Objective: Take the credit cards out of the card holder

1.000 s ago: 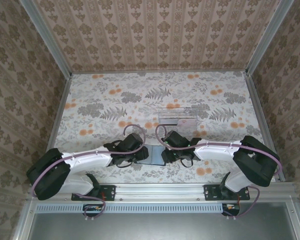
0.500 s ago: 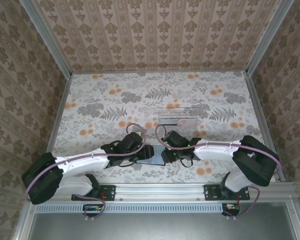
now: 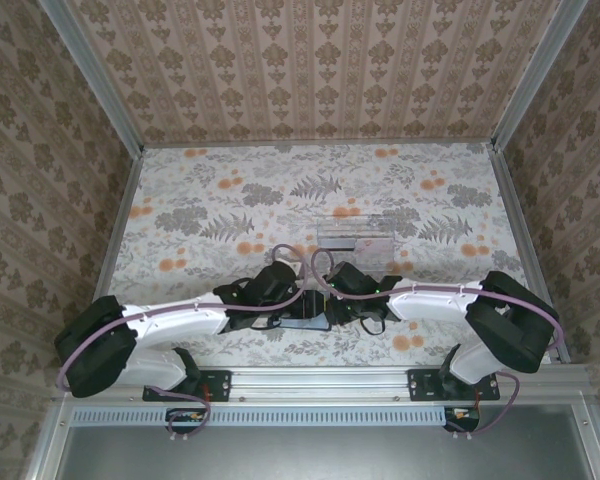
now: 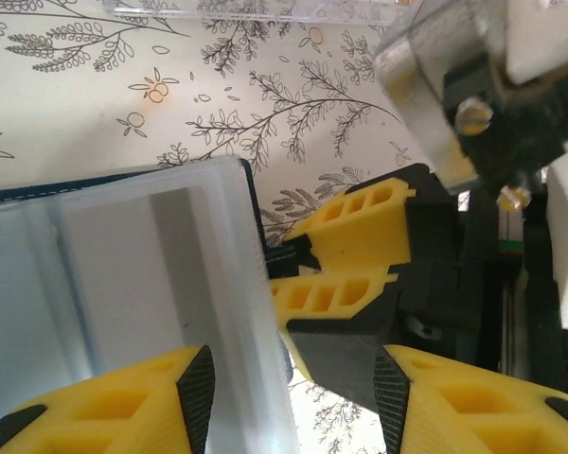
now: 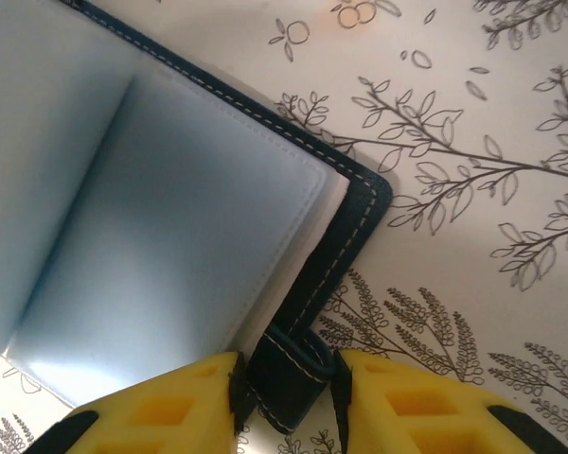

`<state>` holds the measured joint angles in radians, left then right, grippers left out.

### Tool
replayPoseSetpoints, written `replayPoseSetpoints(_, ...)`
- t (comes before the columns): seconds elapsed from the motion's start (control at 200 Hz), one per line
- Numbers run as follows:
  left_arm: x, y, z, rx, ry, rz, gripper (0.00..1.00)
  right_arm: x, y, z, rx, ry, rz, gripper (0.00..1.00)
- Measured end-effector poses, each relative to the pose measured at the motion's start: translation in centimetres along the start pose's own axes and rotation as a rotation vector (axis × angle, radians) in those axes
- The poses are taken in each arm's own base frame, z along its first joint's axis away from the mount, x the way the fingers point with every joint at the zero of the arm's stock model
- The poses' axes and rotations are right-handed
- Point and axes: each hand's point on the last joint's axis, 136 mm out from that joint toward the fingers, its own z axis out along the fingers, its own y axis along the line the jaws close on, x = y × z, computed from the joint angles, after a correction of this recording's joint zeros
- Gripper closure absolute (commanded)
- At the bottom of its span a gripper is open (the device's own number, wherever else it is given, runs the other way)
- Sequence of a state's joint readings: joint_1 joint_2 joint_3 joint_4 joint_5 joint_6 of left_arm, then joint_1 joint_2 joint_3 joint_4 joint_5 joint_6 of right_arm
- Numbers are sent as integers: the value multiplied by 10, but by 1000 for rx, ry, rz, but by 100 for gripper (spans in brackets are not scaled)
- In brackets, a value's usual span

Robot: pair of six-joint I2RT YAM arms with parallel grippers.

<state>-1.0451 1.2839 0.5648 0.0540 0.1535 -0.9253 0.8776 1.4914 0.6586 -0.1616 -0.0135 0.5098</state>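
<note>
The card holder (image 5: pixel 170 218) lies open on the table, navy outside with grey-blue inner panels. My right gripper (image 5: pixel 286 392) is around its small navy tab (image 5: pixel 293 374). A pale edge of the credit cards (image 5: pixel 335 200) peeks from under the right panel. In the top view the card holder (image 3: pixel 309 321) sits under my left gripper (image 3: pixel 295 303), by the right gripper (image 3: pixel 326 303). My left gripper (image 4: pixel 293 407) is open, and the raised pale edge of the holder's panel (image 4: pixel 246 284) runs between its fingers, close to the left pad (image 4: pixel 197 392). The right gripper's yellow fingers (image 4: pixel 360 241) hold just beyond it.
A clear plastic tray (image 3: pixel 355 236) stands a short way behind the grippers; its near edge (image 4: pixel 256 8) shows in the left wrist view. Patterned walls enclose the table on three sides. An aluminium rail (image 3: pixel 320 378) runs along the near edge.
My left gripper has moved right, over the right side of the card holder, close to the right gripper. The right arm has stayed where it was, still on the tab.
</note>
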Motion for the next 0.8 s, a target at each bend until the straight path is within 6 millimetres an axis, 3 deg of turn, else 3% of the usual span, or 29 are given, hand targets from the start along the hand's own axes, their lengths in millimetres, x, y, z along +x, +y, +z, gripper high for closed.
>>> replayPoseSetpoints(0.295,-10,5,-16,-20,-60,-4,52,-9,-14,-8,34,-44,48,66)
replayPoseSetpoints(0.435,-15,31,-29,-68,-113,-46,56,-9,-14,-9,34,-46,50,66)
replayPoseSetpoints(0.61,-1,72,-35,-157,-115,-111,59,-13,-11,-14,17,-66,51,69)
replayPoseSetpoints(0.8,5,78,-36,-168,-107,-126,60,-14,0,-16,-39,-56,58,80)
